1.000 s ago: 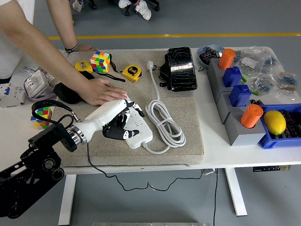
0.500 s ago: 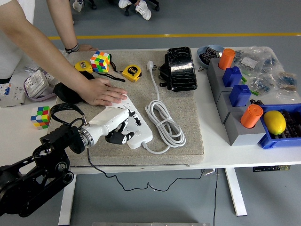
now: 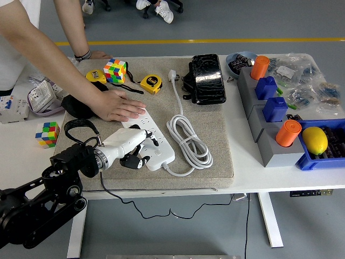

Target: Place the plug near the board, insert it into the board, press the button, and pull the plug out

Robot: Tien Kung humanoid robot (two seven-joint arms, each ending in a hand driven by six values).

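No readable writing anywhere on show. The left hand (image 3: 132, 152) sits at the near left end of the white power strip (image 3: 156, 147), fingers curled on a dark plug (image 3: 133, 161) against the strip's edge. A person's hand (image 3: 119, 105) presses flat on the strip's far end. The strip's coiled white cable (image 3: 188, 141) lies just right on the grey mat (image 3: 215, 129).

The left hand (image 3: 131, 149) rests curled on the white power strip (image 3: 153, 147), seemingly around a dark plug; a person's hand (image 3: 119, 104) presses the strip's far end.
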